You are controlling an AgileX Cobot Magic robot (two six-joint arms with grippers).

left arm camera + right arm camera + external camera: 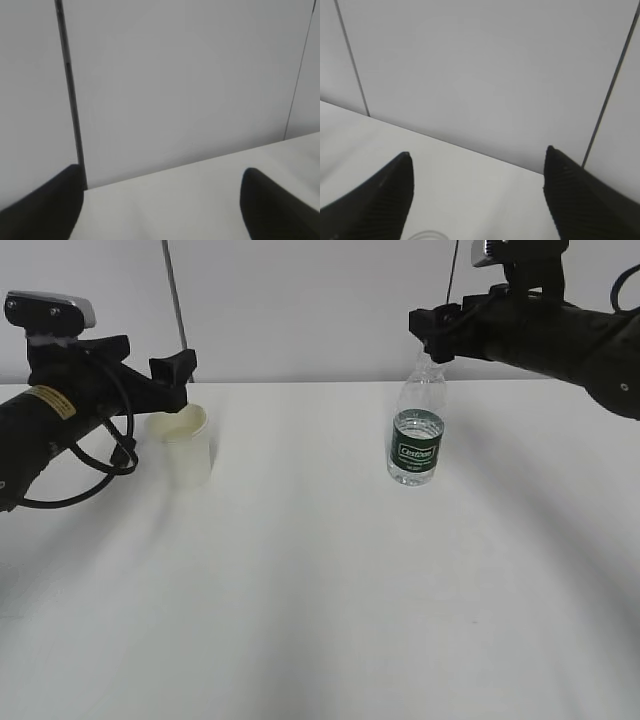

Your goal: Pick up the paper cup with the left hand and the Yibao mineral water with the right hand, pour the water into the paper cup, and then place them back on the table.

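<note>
White tapered paper cup [187, 447], rolled rim, cream inside, stands upright on the smooth white table [320, 600] at left. Left gripper [180, 380] sits just above and behind its rim, jaws wide apart, nothing held. Clear ribbed plastic bottle [416, 430], dark green label, uncapped, stands right of centre; right gripper [432, 335] at its neck, jaws spread, not clamped. Cup and bottle well apart, wide bare tabletop in front
</note>
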